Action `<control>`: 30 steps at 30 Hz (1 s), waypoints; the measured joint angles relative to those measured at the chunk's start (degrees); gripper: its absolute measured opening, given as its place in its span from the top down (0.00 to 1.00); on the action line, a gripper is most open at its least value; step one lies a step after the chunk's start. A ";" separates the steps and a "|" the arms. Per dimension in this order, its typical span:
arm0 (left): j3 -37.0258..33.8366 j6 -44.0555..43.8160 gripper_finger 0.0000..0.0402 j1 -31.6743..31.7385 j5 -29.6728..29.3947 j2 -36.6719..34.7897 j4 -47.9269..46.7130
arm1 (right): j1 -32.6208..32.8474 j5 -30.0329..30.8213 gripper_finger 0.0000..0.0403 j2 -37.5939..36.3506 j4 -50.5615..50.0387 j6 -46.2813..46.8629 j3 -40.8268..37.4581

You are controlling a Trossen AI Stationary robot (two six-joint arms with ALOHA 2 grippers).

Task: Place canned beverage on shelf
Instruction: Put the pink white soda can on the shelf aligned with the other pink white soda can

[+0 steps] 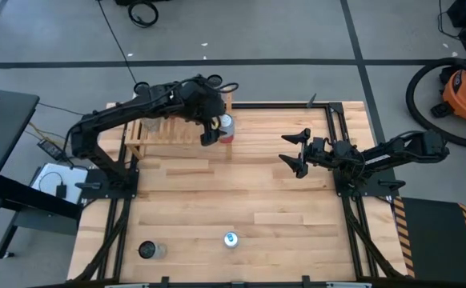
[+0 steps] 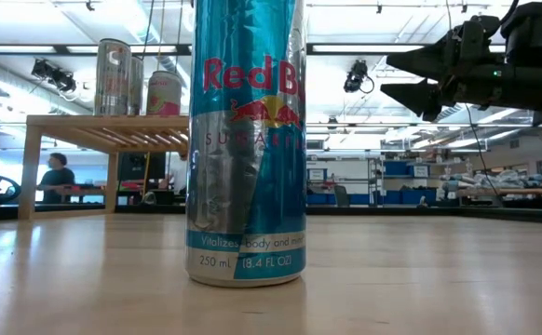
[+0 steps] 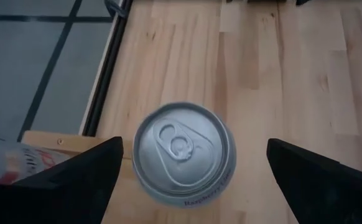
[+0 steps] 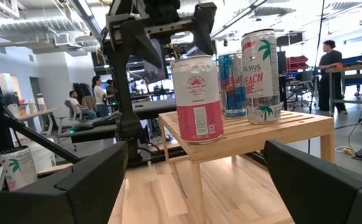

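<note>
A pink and white can (image 4: 197, 99) stands upright on its base at the corner of the pale wooden shelf (image 4: 262, 134), next to a blue can (image 4: 232, 84) and a white can (image 4: 260, 74). My left gripper (image 3: 194, 142) hovers open above the pink can's top (image 3: 182, 152), slanting down. Its two fingers stand wide on either side of the can without touching it. In the high view the gripper (image 1: 213, 132) is at the shelf's (image 1: 149, 132) right end. My right gripper (image 1: 297, 156) waits open at the table's right, facing the shelf.
A blue and silver can (image 1: 231, 239) stands upright near the table's front edge, filling the low view (image 2: 246, 140). A white can (image 1: 147, 250) stands at the front left. Bare plank tabletop (image 1: 249, 192) lies between shelf and front edge. People show in the room beyond.
</note>
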 joint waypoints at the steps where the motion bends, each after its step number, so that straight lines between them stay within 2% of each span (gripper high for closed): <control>1: 0.00 0.00 0.00 0.07 -0.02 0.23 -0.23 | 0.00 0.00 0.04 0.00 -0.03 0.00 0.00; 30: -0.07 0.02 0.00 0.59 1.07 3.58 -0.56 | 0.01 0.00 0.04 0.02 -0.04 -0.01 0.00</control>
